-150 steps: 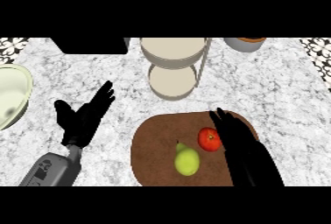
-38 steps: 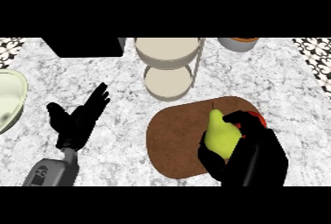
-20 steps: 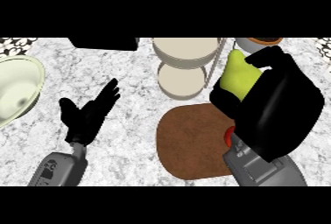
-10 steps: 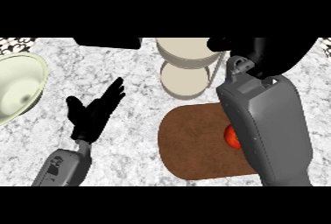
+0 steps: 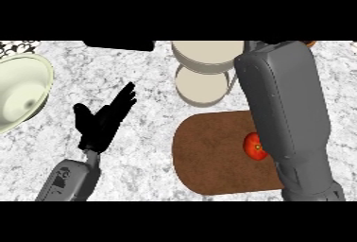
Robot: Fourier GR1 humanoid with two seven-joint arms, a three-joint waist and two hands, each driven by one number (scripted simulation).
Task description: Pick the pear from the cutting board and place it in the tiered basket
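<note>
The left hand (image 5: pixel 105 120) rests over the marble counter (image 5: pixel 140 156), fingers straight and spread. The right forearm (image 5: pixel 282 108) stretches across the brown cutting board (image 5: pixel 209 156) toward the tiered basket (image 5: pixel 206 71); its hand lies past the upper edge, so its state cannot be told. The pear is not visible, probably hidden there. A red tomato (image 5: pixel 252 146) sits on the board, its right edge covered by the forearm. A pale bowl (image 5: pixel 21 92) lies far left.

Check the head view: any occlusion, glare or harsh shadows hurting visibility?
Head view: the right forearm covers the picture's right side, hiding part of the cutting board, the tomato and the tiered basket; right hand and pear not visible. Lighting flat, no glare, no strong cast shadows. Left hand shows as a dark shape with little detail.
</note>
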